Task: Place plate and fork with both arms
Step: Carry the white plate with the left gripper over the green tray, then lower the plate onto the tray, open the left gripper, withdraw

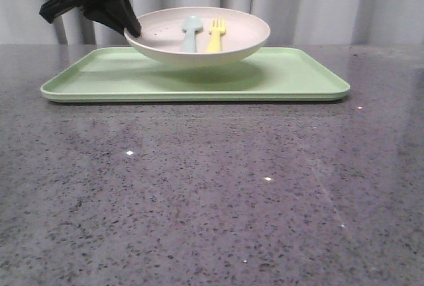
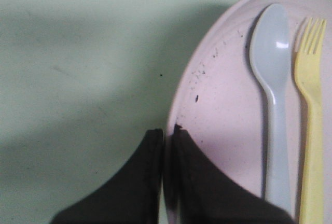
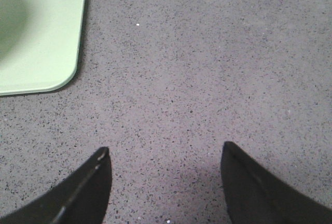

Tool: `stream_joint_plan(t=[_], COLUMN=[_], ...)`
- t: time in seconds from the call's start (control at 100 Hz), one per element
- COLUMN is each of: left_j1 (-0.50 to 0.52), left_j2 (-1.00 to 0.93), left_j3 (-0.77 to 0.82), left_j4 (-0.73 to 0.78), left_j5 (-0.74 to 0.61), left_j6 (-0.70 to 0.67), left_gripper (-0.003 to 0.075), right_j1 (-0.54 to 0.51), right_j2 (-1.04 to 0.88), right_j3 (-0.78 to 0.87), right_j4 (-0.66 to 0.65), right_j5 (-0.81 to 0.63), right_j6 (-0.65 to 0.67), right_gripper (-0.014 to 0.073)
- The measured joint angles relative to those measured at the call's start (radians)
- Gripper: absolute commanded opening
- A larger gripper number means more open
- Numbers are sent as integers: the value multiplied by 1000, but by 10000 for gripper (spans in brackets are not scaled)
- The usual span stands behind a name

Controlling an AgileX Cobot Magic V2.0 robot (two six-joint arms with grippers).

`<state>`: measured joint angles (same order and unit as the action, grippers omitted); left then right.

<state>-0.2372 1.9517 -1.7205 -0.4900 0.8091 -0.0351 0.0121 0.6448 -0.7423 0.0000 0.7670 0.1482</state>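
Above the green tray (image 1: pixel 291 77), the plate (image 1: pixel 238 34) is a wide shallow round dish, pale pinkish cream inside with a lighter, faintly green underside; it appears lifted clear of the tray, with a soft shadow beneath it. Small dark specks dot its inner wall near the left pincer (image 1: pixel 134 32), which is clamped on the rim with one finger inside the dish and one outside. Inside the plate lie the fork (image 1: pixel 216 34), small, yellow, flat-handled with short tines, and just beside it a pale blue spoon (image 1: pixel 190 32), the two roughly parallel and not touching. The tray rests on a grey speckled bench (image 1: pixel 212 193) in front of a pale curtain (image 1: pixel 331 1).

From the front, the left arm is cut off by the frame edge, and the right arm is out of view altogether. The right pincer (image 3: pixel 166 182) shows only in its own wrist view, fingers spread wide with nothing between them, over bare bench near a rounded corner of the tray. The left wrist view crops the handle ends of fork and spoon
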Motion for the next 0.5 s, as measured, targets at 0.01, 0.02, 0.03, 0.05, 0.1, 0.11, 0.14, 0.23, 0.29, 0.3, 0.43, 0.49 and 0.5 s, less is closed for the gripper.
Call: stream_joint_plan(t=[0.01, 0.02, 0.03, 0.05, 0.1, 0.11, 0.14, 0.23, 0.29, 0.3, 0.43, 0.49, 0.5], left_j1=[0, 0, 0, 0, 0, 0, 0, 0, 0, 0, 0, 0, 0], left_j2=[0, 0, 0, 0, 0, 0, 0, 0, 0, 0, 0, 2, 2], left_j3=[0, 0, 0, 0, 0, 0, 0, 7, 17, 17, 45, 54, 56], left_j4=[2, 5, 7, 10, 17, 19, 21, 28, 29, 29, 31, 31, 31], left_j5=[0, -2, -2, -6, -13, -15, -17, -19, -21, -21, -32, -39, -41], left_j6=[0, 0, 0, -2, -1, -1, -1, -2, -2, -2, -4, -4, -4], left_gripper=[-21, -21, -21, -21, -21, -21, -21, -21, -21, -21, -21, -20, -20], right_j1=[0, 0, 0, 0, 0, 0, 0, 0, 0, 0, 0, 0, 0], right_j2=[0, 0, 0, 0, 0, 0, 0, 0, 0, 0, 0, 0, 0], right_j3=[0, 0, 0, 0, 0, 0, 0, 0, 0, 0, 0, 0, 0], right_j4=[0, 0, 0, 0, 0, 0, 0, 0, 0, 0, 0, 0, 0], right_j5=[0, 0, 0, 0, 0, 0, 0, 0, 0, 0, 0, 0, 0], right_j6=[0, 0, 0, 0, 0, 0, 0, 0, 0, 0, 0, 0, 0], right_gripper=[469, 469, 469, 469, 469, 469, 469, 469, 469, 469, 469, 469, 469])
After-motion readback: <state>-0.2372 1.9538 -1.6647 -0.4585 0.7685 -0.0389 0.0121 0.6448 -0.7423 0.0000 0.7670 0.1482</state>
